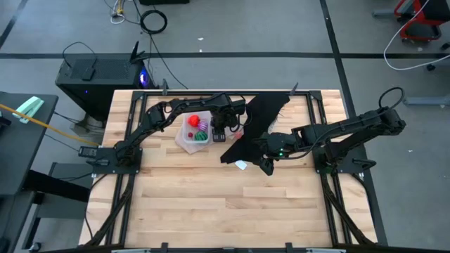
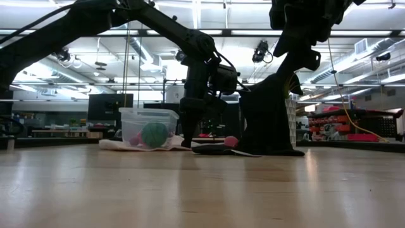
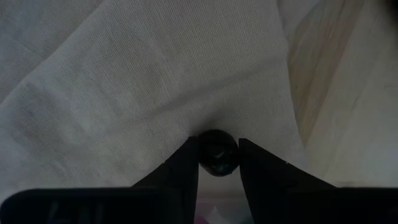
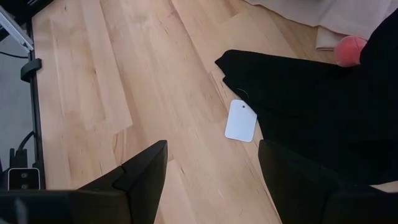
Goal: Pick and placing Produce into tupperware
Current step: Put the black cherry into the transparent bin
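Produce piece (image 3: 217, 152) pinched in left claw (image 3: 216, 163), right claw (image 4: 211, 177) spread above table (image 4: 93, 74)

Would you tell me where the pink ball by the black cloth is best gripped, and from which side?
Grip the pink ball across its middle, coming straight down. It is round, so no side is better, but the black cloth hides one flank, so a level approach may snag.

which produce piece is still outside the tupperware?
The pink-red piece on the table beside the black cloth; the red ball and green striped piece sit inside the tupperware.
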